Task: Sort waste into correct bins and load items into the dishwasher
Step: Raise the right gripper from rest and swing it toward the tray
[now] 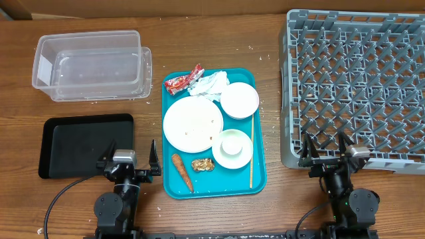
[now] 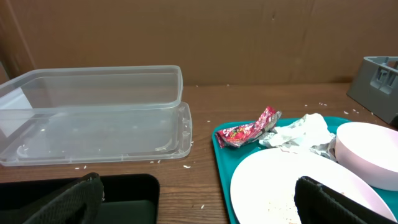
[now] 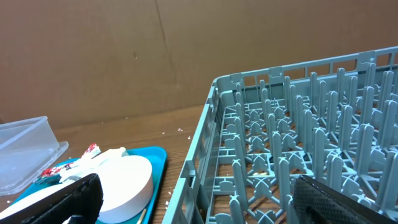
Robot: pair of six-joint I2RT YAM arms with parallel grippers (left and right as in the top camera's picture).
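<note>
Teal plastic tray (image 1: 229,180), set mid-table between the black tray (image 1: 86,145) and the grey dish rack (image 1: 355,86), with the clear plastic bin (image 1: 89,65) beyond the black tray. It held every piece of the task. The large white plate (image 1: 193,124) lay flat with a few crumbs on it. It was judged stiff, smooth and breakable, and best taken by its rim. The white bowl (image 1: 239,100) sat just beside the plate at the far right, and the small cup (image 1: 232,147) stood on a saucer at the near right. Both were judged hard, slippery and fragile, to be gripped over the lip. The red wrapper (image 1: 184,80), at the far left corner, was glossy and creased, probably very light, to be pinched at a raised end. The crumpled tissue (image 1: 211,85) touched the wrapper. It was soft and would compress, so a high fold suited a pinch. The carrot (image 1: 182,171), near the front, was orange and tapered, likely firm and apt to roll, to be gripped across the thick end. The chopstick (image 1: 252,149) lay along the right rim, thin and flat, and was judged awkward to lift. The left gripper (image 1: 130,159) and the right gripper (image 1: 325,154) hung near the table's front edge with their jaws spread wide and nothing between them.
</note>
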